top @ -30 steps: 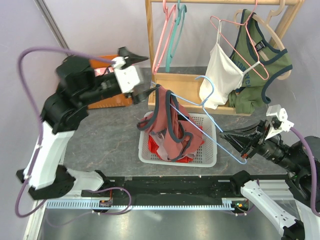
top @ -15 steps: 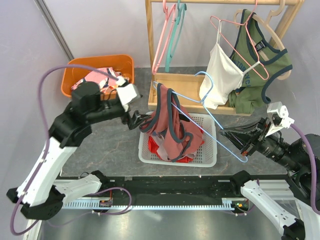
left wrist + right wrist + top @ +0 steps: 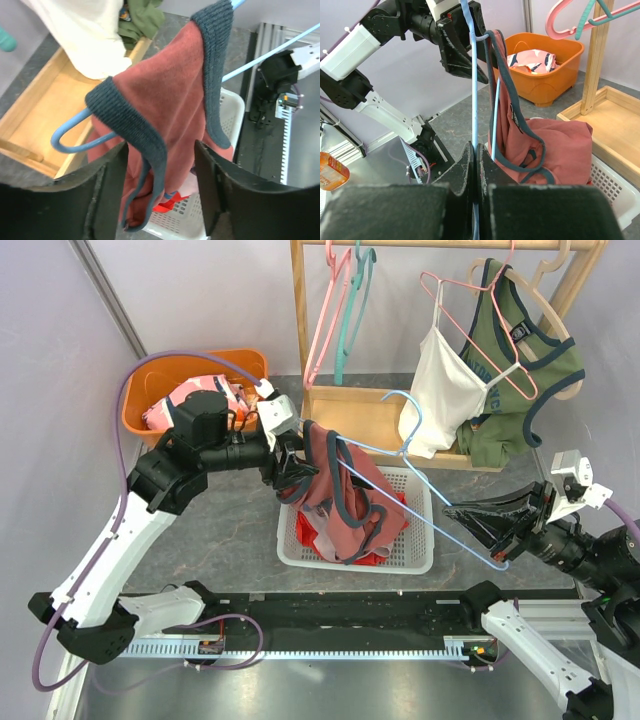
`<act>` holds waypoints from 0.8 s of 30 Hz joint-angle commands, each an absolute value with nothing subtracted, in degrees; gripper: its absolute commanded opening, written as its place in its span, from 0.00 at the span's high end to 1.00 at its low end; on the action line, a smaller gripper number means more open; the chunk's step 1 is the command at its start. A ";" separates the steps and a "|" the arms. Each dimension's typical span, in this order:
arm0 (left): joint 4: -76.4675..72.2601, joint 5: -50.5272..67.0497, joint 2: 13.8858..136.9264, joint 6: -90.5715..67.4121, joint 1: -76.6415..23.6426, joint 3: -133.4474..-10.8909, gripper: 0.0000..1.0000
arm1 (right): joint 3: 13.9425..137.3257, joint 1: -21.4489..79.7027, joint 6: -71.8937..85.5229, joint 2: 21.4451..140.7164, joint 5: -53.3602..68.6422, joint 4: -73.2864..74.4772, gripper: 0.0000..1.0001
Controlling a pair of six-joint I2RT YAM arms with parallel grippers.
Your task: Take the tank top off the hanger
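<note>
Far left: one orange bin [image 3: 172, 368] is sitting on the table, holding a heap of pink patterned clothes.

You are working with two arms. The left gripper [image 3: 289, 468] is hanging at the left shoulder of the tank top [image 3: 345, 502]. Its two fingers [image 3: 107, 195] are standing apart with a dark-trimmed strap hanging between them. You cannot tell whether the pads are pressing the cloth.

Centre: the one salmon tank top is hanging on the blue hanger [image 3: 473, 75]. Its lower part is reaching down into the one white basket [image 3: 412, 552].

Far centre: one wooden rack [image 3: 298, 330] is carrying four hangers. One pink hanger [image 3: 318, 340] and one teal hanger [image 3: 350, 320] are hanging bare. The two others are dressed, one bearing a white camisole [image 3: 445, 390] and one a green top [image 3: 520, 365]. Count: five hangers in all, and three garments on hangers.

Near right: the right gripper [image 3: 476, 152] is clamping the blue hanger's wire, both fingers pressed shut on it. It is holding the hanger tilted above the basket.
</note>
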State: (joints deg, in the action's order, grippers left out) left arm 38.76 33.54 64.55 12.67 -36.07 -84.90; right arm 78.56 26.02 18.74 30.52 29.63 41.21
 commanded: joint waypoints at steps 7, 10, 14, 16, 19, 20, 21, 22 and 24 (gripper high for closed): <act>37.35 37.53 64.95 12.30 -35.95 -85.69 0.98 | 81.30 26.10 18.72 29.79 29.09 38.49 1.00; 37.35 36.39 64.69 12.74 -35.95 -85.96 0.98 | 82.53 26.10 17.67 30.23 28.39 39.81 1.00; 37.35 34.55 63.90 12.74 -35.86 -86.75 0.98 | 84.80 26.02 16.26 30.59 26.81 42.88 1.00; 37.35 31.31 63.46 13.18 -35.86 -87.53 0.98 | 86.04 26.10 15.21 30.85 26.02 44.64 1.00; 36.92 24.29 62.75 13.62 -35.77 -88.94 0.98 | 87.62 26.10 14.33 30.50 24.96 48.07 1.00; 36.30 22.60 62.84 13.71 -35.77 -89.55 0.98 | 88.06 26.10 14.15 30.41 24.44 49.64 1.00; 35.95 19.46 63.10 13.80 -35.77 -90.17 0.98 | 88.15 26.10 14.15 30.15 24.26 50.44 1.00; 35.51 18.12 63.45 13.80 -35.77 -91.92 0.98 | 88.50 26.02 13.89 29.97 24.08 51.75 1.00; 34.98 16.27 65.72 14.58 -35.77 -93.94 0.98 | 88.94 26.10 13.80 29.79 23.47 53.25 1.00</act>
State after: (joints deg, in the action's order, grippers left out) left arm 38.83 24.75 64.53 12.40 -36.05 -88.12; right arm 87.00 26.02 14.92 30.17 26.17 49.89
